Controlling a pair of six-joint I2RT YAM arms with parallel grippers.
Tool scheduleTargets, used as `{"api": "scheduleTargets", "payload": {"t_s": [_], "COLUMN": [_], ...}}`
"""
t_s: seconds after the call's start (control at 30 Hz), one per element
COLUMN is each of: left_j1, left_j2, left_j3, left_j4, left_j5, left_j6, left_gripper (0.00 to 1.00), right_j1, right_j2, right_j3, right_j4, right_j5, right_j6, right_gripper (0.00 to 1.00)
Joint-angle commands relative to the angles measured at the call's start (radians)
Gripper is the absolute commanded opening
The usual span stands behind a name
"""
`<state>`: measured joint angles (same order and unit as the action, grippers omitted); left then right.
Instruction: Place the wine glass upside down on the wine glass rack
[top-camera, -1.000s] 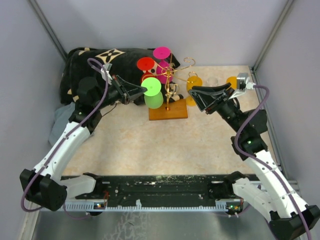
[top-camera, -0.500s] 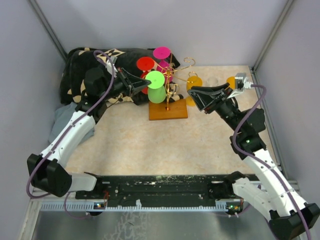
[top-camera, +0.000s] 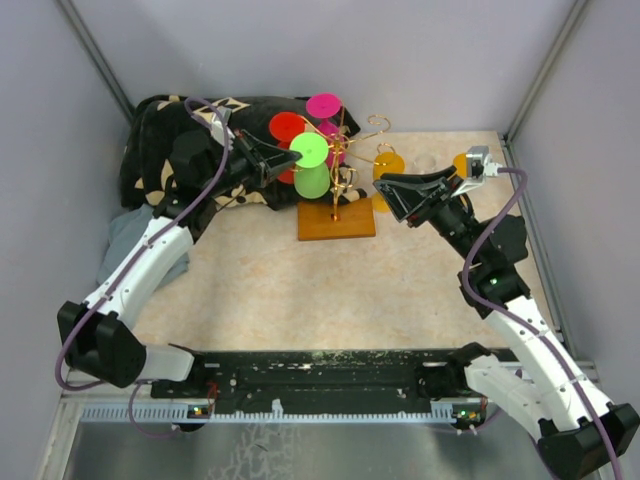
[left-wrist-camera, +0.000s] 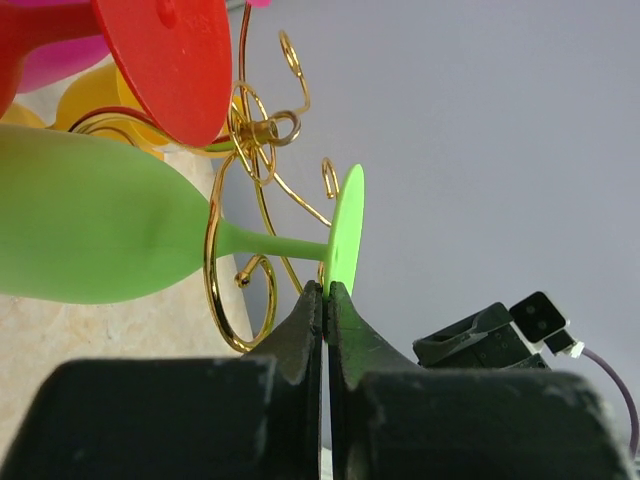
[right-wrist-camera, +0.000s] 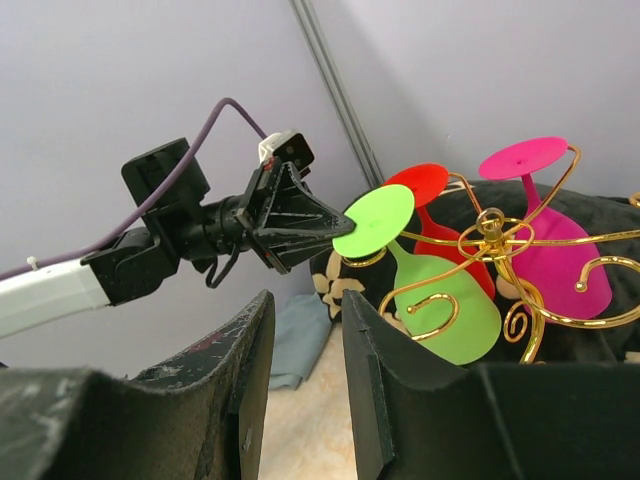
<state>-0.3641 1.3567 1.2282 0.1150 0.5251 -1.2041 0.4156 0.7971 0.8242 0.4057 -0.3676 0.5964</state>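
Black left gripper (top-camera: 288, 160): closed on the foot rim of the green wine glass (top-camera: 312, 181), which is held inverted, stem at a curled arm. Gold wine glass rack (top-camera: 336, 224): stood mid-counter (top-camera: 300, 290), near the far edge. Right gripper (top-camera: 385, 186): jaws parted, nothing held, just right of the rack.

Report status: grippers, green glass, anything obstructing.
Left gripper shut on foot rim of green wine glass, inverted, stem in curled arm of gold wire rack. Right gripper open, empty. Red glass, pink glass crowd alongside.
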Motion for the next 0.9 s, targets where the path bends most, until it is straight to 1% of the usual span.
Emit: {"api": "scheduleTargets", "payload": {"t_s": [0.0,0.33,0.63,0.87], "left_j1": [0.001,0.025,0.025,0.025], "left_j2": [-0.025,-0.114,-0.180,-0.164], "left_j3": [-0.005,-0.058,-0.124,-0.163], "left_j4": [0.073,0.045,0.053,0.099], "left_j5": [-0.062,-0.122,-0.100,-0.019], "left_j6": [-0.020,0.000,-0.008,-0.029], "left_gripper": [0.00,0.00,0.00,0.00], "right_j1": [-0.006,-0.005,-0.006,-0.006], "right_j2": [0.002,0.007,0.008,0.007], "right_j3": [0.006,0.000,-0.008,-0.005], "right_j4": [0.059,0.073,0.084,0.074], "right_j5": [-0.001,-0.005,-0.001,0.007], "right_j6": [-0.006,0.003,0.017,0.018], "right_gripper": [0.34,0.34,0.34,0.34]}}
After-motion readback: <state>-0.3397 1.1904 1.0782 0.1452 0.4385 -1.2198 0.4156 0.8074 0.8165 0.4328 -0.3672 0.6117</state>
